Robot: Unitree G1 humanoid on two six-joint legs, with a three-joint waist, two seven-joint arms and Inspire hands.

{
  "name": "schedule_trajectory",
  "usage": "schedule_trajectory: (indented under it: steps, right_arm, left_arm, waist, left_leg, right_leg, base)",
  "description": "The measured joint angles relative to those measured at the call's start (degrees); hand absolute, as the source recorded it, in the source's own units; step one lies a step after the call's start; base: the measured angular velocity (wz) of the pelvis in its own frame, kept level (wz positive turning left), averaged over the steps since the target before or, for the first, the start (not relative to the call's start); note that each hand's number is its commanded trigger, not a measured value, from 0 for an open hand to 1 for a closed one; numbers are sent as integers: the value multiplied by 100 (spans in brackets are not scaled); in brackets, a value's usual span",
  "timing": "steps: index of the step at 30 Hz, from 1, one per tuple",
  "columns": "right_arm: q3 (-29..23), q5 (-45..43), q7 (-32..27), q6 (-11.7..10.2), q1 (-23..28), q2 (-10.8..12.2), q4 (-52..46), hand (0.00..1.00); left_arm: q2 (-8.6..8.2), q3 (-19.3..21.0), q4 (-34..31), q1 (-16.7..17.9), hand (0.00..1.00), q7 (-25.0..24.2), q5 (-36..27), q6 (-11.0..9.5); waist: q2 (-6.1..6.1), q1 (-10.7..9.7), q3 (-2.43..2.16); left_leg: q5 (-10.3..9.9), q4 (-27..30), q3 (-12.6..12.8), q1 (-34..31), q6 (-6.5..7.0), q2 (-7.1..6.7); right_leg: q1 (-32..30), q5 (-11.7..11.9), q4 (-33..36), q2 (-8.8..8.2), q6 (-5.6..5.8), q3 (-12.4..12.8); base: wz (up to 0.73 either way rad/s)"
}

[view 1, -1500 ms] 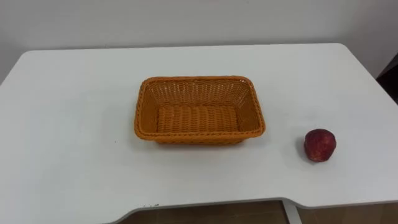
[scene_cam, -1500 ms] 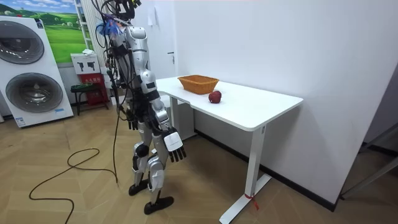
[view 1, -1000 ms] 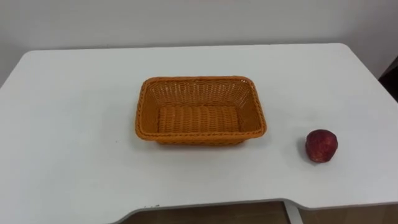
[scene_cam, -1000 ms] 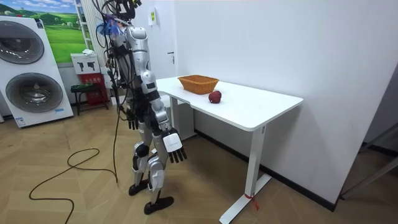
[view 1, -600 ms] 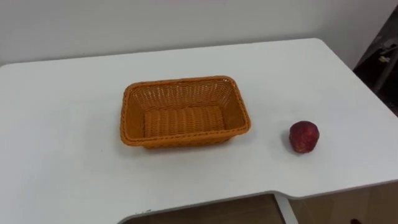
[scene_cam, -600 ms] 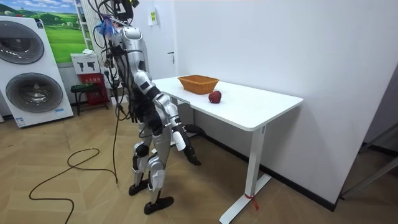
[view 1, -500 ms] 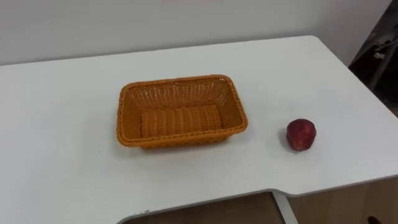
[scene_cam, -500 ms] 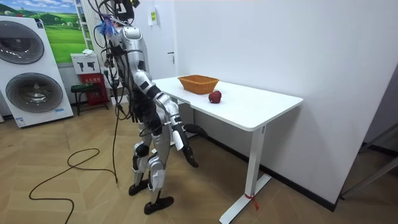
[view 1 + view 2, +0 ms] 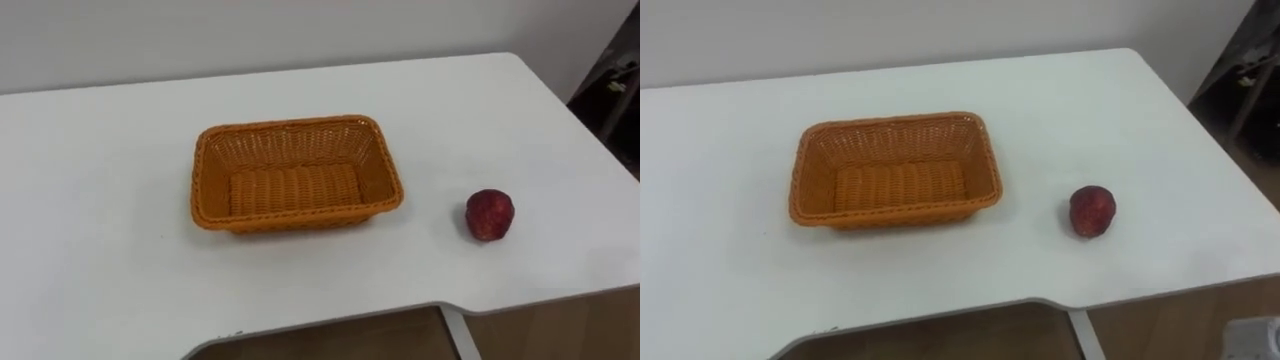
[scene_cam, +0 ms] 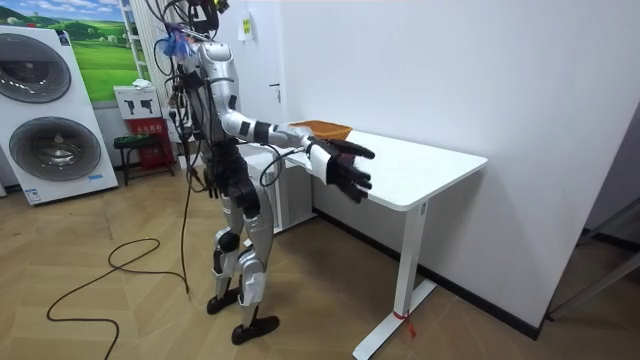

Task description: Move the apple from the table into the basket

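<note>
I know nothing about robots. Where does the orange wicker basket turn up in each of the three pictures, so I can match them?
Left eye view: the basket sits near the centre, slightly left, on the white table.
Right eye view: the basket sits left of centre.
Room view: the basket is small, in the upper middle, behind the robot's open right hand.
Shared landmark: the white table.

Silver limbs, seemingly black right hand point(image 10: 346, 166)

Apple point(image 9: 489, 214) sits on open table point(image 9: 100, 250); free from above, front and right. Basket point(image 9: 296, 172) stands well apart, left.
</note>
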Motion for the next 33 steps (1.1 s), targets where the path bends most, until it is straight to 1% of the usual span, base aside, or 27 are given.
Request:
schedule_trajectory:
  steps: [2,3,5,6,8,10,12,15,18,20,22,25,28,31,33]
  right_arm:
    - [151,-262,-25,0,-20,-25,-347,0]
    - [222,-422,-22,0,-24,-34,-403,0]
    - [510,-1093,64,-5,-23,-42,-580,0]
    - [590,-1241,100,0,-23,-43,-631,0]
    - [939,-1822,249,-8,-30,-75,-834,0]
    - [1164,-2033,472,-18,-30,-106,-904,0]
    - [1322,-2100,716,-47,-30,-110,-933,0]
    - [1661,-2097,1214,-48,-30,-111,-928,0]
    - [1840,-2047,1546,-47,-41,-109,-875,0]
    - [1950,-2047,1828,-38,-40,-110,-696,0]
    - [2026,-2047,1997,20,-39,-110,-582,0]
    - [2093,-2050,2282,18,-41,-110,-368,0]
    - [2246,-2089,2458,44,-36,-114,-202,0]
    - [2326,-2213,2600,107,-36,-113,-202,0]
    - [2400,-2237,2659,135,-35,-113,-201,0]
  left_arm:
    - [8,-99,0,17,0,-7,-4,1]
    - [8,-121,0,11,0,-10,-7,1]
    - [16,-163,13,-41,0,-20,-24,-2]
    - [25,-209,26,-63,0,-21,-27,-2]
    - [35,-355,128,-183,0,-56,-9,-9]
    - [37,-441,150,-231,0,-72,-6,-27]
    - [33,-551,150,-237,0,-90,-4,-89]
    - [31,-715,140,-233,0,-136,-6,-92]
    - [31,-737,145,-227,0,-135,-6,-88]
    - [32,-743,137,-210,0,-151,-5,-79]
    - [30,-745,130,-209,0,-187,-5,-77]
    - [29,-743,131,-204,0,-221,-4,-77]
    - [40,-739,130,-133,0,-296,-5,-76]
    - [51,-739,128,-113,0,-358,-6,-75]
    - [96,-740,128,-113,0,-404,-5,-75]
  waist:
    - [-10,93,5]
    - [-17,100,9]
    - [-38,142,16]
    - [-52,149,19]
    - [-31,186,12]
    - [-45,226,11]
    - [-58,288,13]
    - [-46,305,15]
    - [-29,323,24]
    - [6,387,34]
    - [40,434,49]
    - [92,472,25]
    - [97,470,12]
    - [67,468,1]
    - [6,468,-11]
  left_leg:
    - [0,-11,9,-2,0,0]
    - [0,-11,10,-2,0,0]
    - [0,-8,9,1,0,4]
    - [0,-9,9,0,0,5]
    - [0,-9,5,1,0,6]
    - [0,-10,-16,28,0,9]
    - [0,-20,-26,66,0,14]
    - [0,-60,-45,123,0,18]
    - [0,-56,-61,124,0,19]
    - [0,-17,-66,122,0,18]
    - [0,2,-66,115,0,17]
    - [0,6,-67,88,0,16]
    - [0,2,-70,74,0,13]
    - [1,6,-70,64,0,8]
    - [2,6,-70,65,-1,12]
  right_leg:
    - [9,0,5,-1,0,8]
    - [14,0,6,-1,0,7]
    - [16,0,3,2,-1,10]
    - [14,0,1,1,-1,6]
    - [16,2,-4,-3,-2,-10]
    - [26,3,-6,1,-4,-7]
    - [47,12,-11,4,-12,-7]
    - [141,14,-25,-1,-12,-80]
    - [159,20,-27,-5,-16,-114]
    - [180,22,-25,-14,-16,-134]
    - [190,22,-18,-22,-16,-143]
    - [127,22,-7,-27,-16,-154]
    - [139,21,-10,-28,-17,-153]
    - [139,22,-10,-31,-16,-151]
    - [140,22,-14,-26,-16,-152]
  base:
    - [-2]
    - [0]
    - [0]
    - [0]
    - [0]
    - [-2]
    - [-2]
    - [8]
    - [6]
    - [4]
    - [0]
    - [0]
    - [0]
    - [0]
    - [0]
